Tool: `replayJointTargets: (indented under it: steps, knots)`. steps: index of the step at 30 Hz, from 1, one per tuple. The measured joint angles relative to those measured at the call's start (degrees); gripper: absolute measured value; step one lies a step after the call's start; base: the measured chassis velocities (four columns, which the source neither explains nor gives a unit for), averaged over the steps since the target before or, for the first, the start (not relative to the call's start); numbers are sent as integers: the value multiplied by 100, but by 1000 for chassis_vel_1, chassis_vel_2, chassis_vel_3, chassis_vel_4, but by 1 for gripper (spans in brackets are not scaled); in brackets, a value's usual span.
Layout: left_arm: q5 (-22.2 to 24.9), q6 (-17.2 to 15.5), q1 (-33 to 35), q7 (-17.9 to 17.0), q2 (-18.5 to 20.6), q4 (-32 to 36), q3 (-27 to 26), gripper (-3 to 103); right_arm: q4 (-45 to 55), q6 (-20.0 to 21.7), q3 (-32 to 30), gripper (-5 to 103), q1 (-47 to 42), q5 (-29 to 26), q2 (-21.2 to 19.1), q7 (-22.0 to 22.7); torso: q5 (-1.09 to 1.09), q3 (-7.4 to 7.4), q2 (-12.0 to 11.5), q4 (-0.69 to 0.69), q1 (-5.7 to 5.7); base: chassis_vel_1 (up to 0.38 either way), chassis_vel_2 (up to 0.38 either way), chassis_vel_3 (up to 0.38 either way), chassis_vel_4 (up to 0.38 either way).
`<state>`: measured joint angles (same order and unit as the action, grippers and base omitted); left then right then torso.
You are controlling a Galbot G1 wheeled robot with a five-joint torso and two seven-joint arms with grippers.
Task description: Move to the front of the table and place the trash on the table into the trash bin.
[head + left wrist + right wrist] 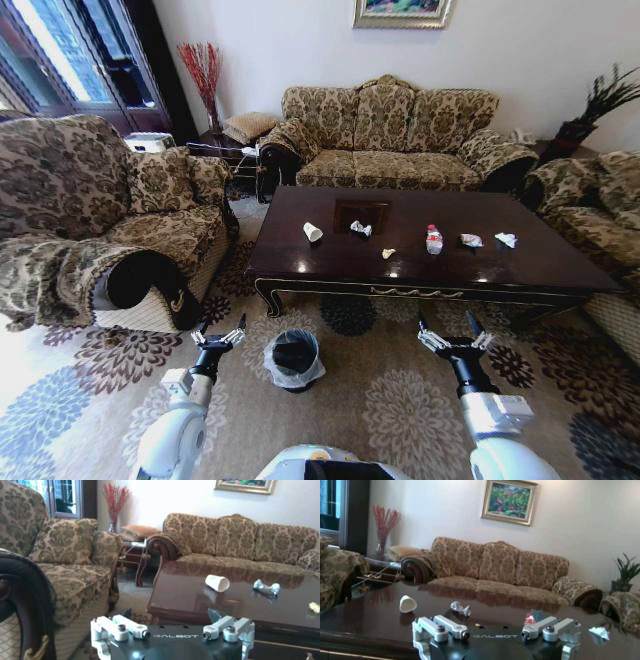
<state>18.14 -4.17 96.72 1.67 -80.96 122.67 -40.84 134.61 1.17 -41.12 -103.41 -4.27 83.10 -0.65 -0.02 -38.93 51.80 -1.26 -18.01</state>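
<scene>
Presumably glare on the glossy surface (520, 262) could hide its scattered trash (313, 232) from both wide-open, empty end effectors, left (219, 335) and right (455, 340), flanking the floor-standing trash bin (293, 358).

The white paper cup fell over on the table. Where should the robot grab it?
The white paper cup lies on its side on the table, mouth facing toward the robot and to its right. Probably best to come down from above and pinch across its round wall near the middle; the open rim would likely crush. The left gripper is nearer.
</scene>
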Motion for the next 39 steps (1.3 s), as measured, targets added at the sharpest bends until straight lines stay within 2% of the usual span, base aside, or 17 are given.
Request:
replayJointTargets:
  steps: [39]
  knots:
    - [1, 0, 1, -1, 2, 0, -1, 100, 4, 3, 0, 100, 0, -8, 0, 3, 2, 0, 0, 0, 0, 0, 0, 0, 0]
